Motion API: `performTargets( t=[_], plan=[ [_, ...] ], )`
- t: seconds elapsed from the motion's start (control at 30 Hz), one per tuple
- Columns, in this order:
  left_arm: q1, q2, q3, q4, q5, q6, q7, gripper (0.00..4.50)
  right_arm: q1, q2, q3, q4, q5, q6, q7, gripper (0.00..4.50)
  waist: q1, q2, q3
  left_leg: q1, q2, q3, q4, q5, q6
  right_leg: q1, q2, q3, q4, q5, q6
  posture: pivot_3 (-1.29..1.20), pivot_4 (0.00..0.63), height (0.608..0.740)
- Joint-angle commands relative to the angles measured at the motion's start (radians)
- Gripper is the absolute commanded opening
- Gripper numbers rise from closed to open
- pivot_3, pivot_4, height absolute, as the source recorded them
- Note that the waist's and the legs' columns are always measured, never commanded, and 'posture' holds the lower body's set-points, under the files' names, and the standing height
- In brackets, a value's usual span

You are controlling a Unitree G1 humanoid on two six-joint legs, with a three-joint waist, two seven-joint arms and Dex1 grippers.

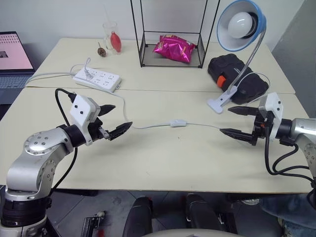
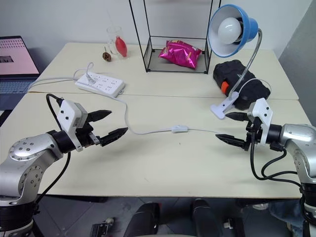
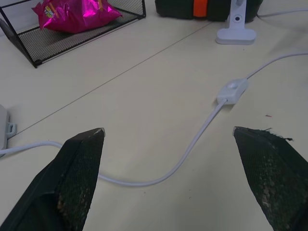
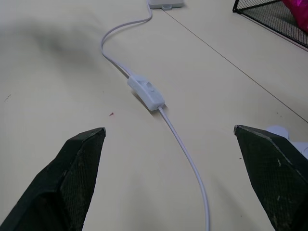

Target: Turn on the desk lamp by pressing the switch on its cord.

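Over the left part of the table (image 1: pixel 163 168), well back from its front edge, we see the left gripper (image 1: pixel 112 120) with jaws released wide and empty, aimed along the cord (image 1: pixel 148 126). At mid-table the switch (image 1: pixel 178 123) lies flat on that cord, well apart from both grippers. Toward the right edge, the right gripper (image 1: pixel 235 121) hovers likewise spread and empty, just in front of the white clip base of the desk lamp (image 1: pixel 240 24), whose bulb looks unlit. We judge the approach step barely begun: next, one gripper must descend onto the switch and press its small rocker squarely.
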Motion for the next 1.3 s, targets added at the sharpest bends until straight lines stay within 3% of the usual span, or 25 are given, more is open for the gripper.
performTargets(
  t=[0.03,0.17,0.5,0.67,0.87,1.1,1.3],
  plan=[
    [-0.005,0.029,0.014,-0.026,-0.037,0.010,-0.042,4.46,-0.021,-0.009,-0.015,-0.040,0.010,0.003,-0.011,4.50,0.000,0.000,0.000,0.000,0.000,0.000,0.000,0.000,0.000,0.000,0.000,0.000,0.000,0.000,0.000,0.00,0.150,0.740],
    [-0.005,0.050,-0.009,-0.034,-0.010,0.024,-0.046,4.46,-0.026,-0.004,-0.010,-0.048,0.010,0.009,-0.023,4.50,0.000,0.000,0.000,0.000,0.000,0.000,0.000,0.000,0.000,0.000,0.000,0.000,0.000,0.000,0.000,0.00,0.150,0.740],
    [-0.091,-0.008,-0.046,0.080,-0.013,-0.049,-0.079,4.46,-0.003,0.009,-0.018,-0.111,0.024,0.045,-0.071,4.50,0.000,0.000,0.000,0.000,0.000,0.000,0.000,0.000,0.000,0.000,0.000,0.000,0.000,0.000,0.000,0.00,0.150,0.740],
    [-0.209,-0.060,-0.171,0.251,0.098,-0.171,-0.121,4.46,-0.002,0.007,-0.022,-0.144,0.029,0.104,-0.118,4.50,0.001,0.000,0.000,0.000,0.000,0.000,0.000,0.000,0.000,0.000,0.000,0.000,0.000,0.000,0.000,0.00,0.150,0.740],
    [-0.364,-0.181,-0.313,0.463,0.124,-0.218,-0.243,4.46,0.036,0.018,-0.019,-0.228,0.024,0.126,-0.169,4.50,0.002,0.000,0.000,-0.003,-0.001,0.000,0.000,0.000,0.000,-0.001,0.000,0.000,0.000,0.000,0.000,0.00,0.150,0.740],
    [-0.532,-0.335,-0.365,0.768,0.155,-0.245,-0.307,4.46,0.067,0.080,0.001,-0.378,0.055,0.265,-0.326,4.50,0.000,0.000,0.000,-0.004,-0.001,-0.002,0.001,0.000,0.000,-0.002,0.001,-0.001,0.000,0.000,0.000,0.00,0.150,0.740],
    [-0.649,-0.404,-0.393,1.011,0.216,-0.303,-0.386,4.46,0.097,0.074,-0.024,-0.471,0.084,0.357,-0.388,4.50,0.001,0.000,0.000,-0.004,-0.001,-0.002,0.001,0.000,0.000,-0.002,0.001,-0.001,0.000,0.000,0.000,0.00,0.150,0.740]
  ],
)
